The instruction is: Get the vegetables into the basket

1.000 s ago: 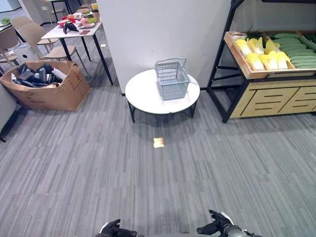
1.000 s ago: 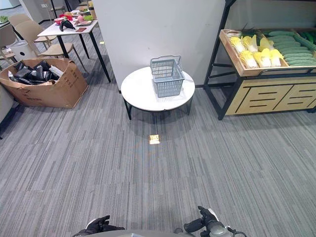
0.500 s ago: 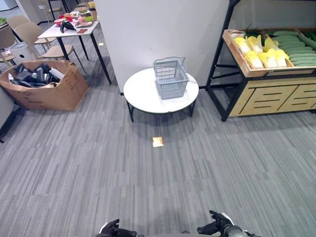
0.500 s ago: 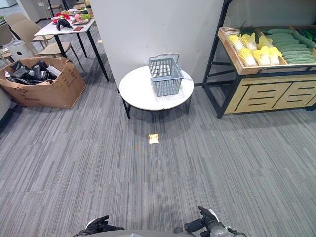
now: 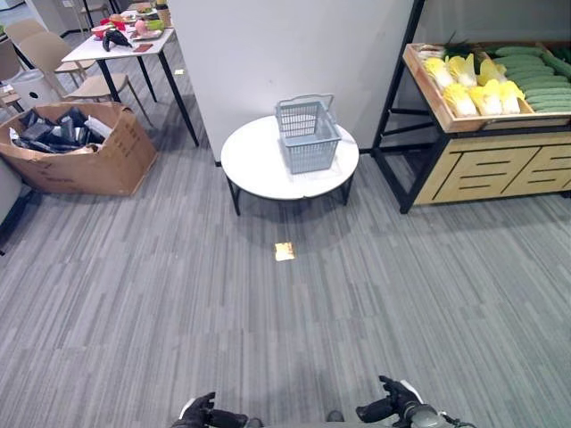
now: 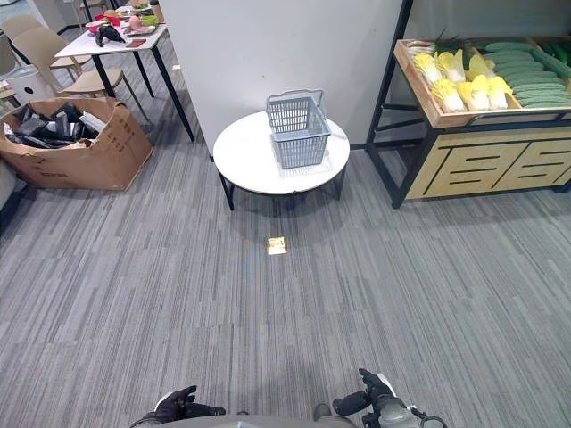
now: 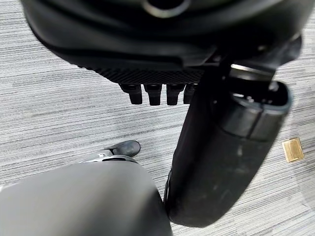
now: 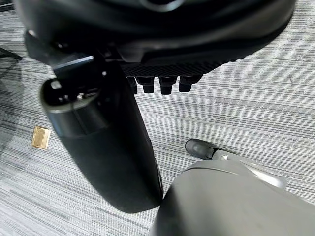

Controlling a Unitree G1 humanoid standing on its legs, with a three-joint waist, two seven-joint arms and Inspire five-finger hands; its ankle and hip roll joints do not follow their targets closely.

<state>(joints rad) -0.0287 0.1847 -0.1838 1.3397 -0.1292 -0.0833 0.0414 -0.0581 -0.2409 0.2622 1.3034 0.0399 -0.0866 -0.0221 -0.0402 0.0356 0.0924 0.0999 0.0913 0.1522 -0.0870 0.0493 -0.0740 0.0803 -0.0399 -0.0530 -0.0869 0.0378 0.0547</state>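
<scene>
Hanging low, left hand (image 5: 203, 415) and right hand (image 5: 390, 409) relaxed, empty | basket (image 5: 306, 135) on round table (image 5: 259, 165)

cardboard box (image 5: 85, 152), gold floor plate (image 5: 285, 252)

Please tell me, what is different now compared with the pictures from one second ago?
Only the camera has shifted a little, so the whole scene sits slightly differently in the frame. Nothing was taken hold of or let go. The basket remains on the round white table, the vegetables remain on the shelf, and the left robot hand and right robot hand stay low, holding nothing.
</scene>
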